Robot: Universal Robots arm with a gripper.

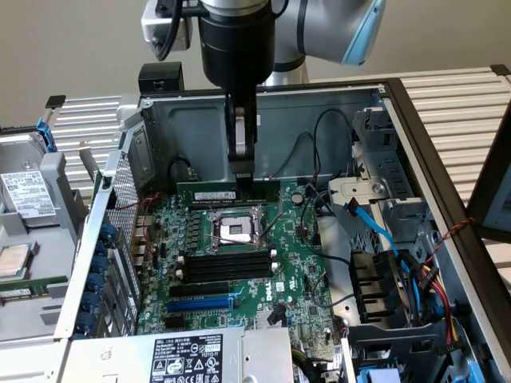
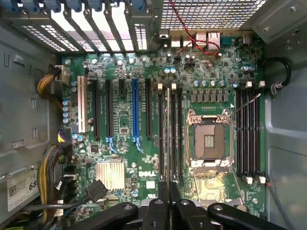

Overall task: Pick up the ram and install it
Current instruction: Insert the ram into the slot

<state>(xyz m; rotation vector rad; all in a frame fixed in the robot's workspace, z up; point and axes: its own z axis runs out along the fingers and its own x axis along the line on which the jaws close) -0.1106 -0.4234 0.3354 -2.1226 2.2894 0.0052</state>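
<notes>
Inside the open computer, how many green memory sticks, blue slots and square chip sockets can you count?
Green memory stick: 1
Blue slot: 1
Square chip socket: 1
Total: 3

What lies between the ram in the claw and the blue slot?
In the wrist view, black slots lie between the ram and the blue slot.

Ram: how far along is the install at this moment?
Done: pickup. The tool is shut on the ram.
In hand: the ram hangs level above the board, over the black slots between the CPU socket and the blue slot.
Left: seating it. The black slots look empty.
</notes>
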